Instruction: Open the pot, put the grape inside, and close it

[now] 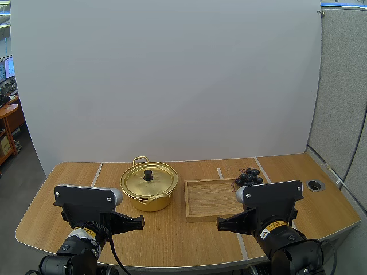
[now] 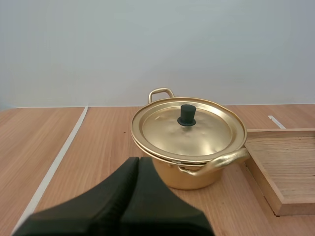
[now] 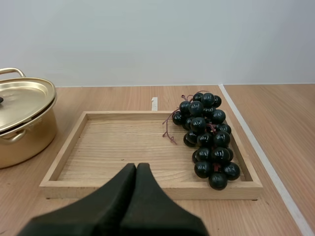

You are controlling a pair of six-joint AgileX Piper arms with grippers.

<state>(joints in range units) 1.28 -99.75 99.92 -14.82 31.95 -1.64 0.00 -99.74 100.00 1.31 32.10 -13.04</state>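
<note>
The round gold metal pot is sitting on the wooden tabletop, its gold lid lying on it with the black knob up. Just beside it, the shallow wooden tray is carrying the bunch of dark grapes along one side; from above, the right arm is covering part of the bunch. The left fingers are pressing together as one wedge, holding nothing, facing the pot. The right fingers are likewise closed and empty, facing the tray, with the pot beside it partly cut off
</note>
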